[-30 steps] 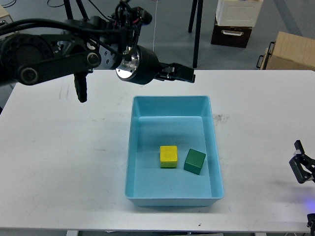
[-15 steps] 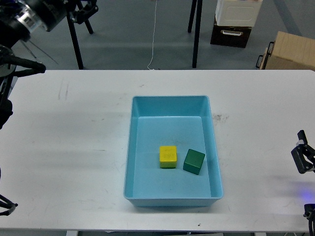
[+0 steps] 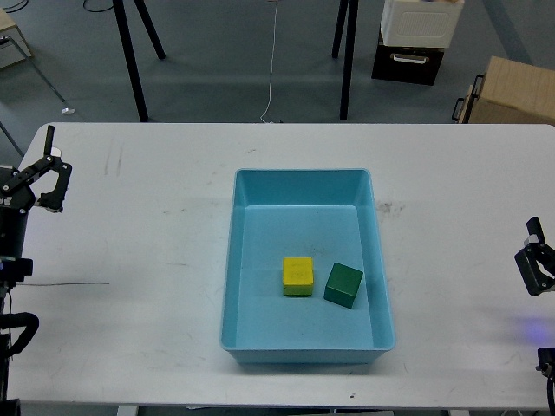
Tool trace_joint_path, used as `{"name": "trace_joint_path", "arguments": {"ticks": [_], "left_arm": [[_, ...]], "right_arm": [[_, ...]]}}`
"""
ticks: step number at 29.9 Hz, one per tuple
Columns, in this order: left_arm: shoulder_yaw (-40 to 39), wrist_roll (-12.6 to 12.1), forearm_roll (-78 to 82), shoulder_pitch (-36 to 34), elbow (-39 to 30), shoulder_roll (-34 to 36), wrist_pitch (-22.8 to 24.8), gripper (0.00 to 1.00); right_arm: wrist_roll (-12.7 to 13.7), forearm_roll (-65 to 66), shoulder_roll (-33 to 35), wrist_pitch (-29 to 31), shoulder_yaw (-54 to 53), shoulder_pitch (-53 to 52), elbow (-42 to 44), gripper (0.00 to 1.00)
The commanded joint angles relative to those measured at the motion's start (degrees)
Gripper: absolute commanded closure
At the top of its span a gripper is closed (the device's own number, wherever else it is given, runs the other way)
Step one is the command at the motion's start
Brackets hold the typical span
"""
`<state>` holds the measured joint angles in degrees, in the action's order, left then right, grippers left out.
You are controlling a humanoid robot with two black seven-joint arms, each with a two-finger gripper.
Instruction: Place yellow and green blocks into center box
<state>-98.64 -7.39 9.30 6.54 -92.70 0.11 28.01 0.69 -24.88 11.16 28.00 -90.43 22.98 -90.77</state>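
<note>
Left gripper (image 3: pixel 48 169) sits spread and empty at the table's (image 3: pixel 130 260) left edge; right gripper (image 3: pixel 533 264), can't tell. Yellow block (image 3: pixel 297 276) and green block (image 3: pixel 343 285) both lie inside the blue tray (image 3: pixel 303 178), so I'd say nothing's left to do.

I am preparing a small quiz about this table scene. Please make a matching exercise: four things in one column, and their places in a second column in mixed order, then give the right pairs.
Things:
1. yellow block
2. green block
3. blue tray
4. wooden cabinet

Places:
A. on the floor beyond the table's far right corner
B. in the middle of the white table
C. inside the tray, on the right of the other block
D. inside the tray, on the left of the other block

Right pairs: 1-D, 2-C, 3-B, 4-A
</note>
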Motion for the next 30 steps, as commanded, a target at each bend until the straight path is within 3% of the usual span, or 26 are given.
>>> {"name": "trace_joint_path", "arguments": {"ticks": [1,4,12,18,30], "left_arm": [[2.48,1.76,-2.78,9.16,-6.07,-0.11,-0.01,0.0],[8.09,4.84,-6.22,15.15,-6.79,-0.11,-0.01,0.0],[13.47,5.55,-8.77,24.65,-6.17,-0.11,-0.01,0.0],[16.9,5.55,-10.0,25.19,-3.98,-0.11,-0.01,0.0],[18.49,6.69,-9.83,24.31,-1.96,-0.11,-0.01,0.0]], "right_arm": [[0.01,0.09,0.18,0.0,-0.28,0.14,-0.02,0.0],[0.01,0.01,0.18,0.0,-0.36,0.14,-0.02,0.0],[0.1,0.27,-0.79,0.0,0.16,1.81,-0.55,0.0],[0.1,2.11,-3.95,0.0,0.34,2.86,-0.82,0.0],[0.1,3.43,-4.04,0.0,-0.1,3.65,-0.9,0.0]]}}
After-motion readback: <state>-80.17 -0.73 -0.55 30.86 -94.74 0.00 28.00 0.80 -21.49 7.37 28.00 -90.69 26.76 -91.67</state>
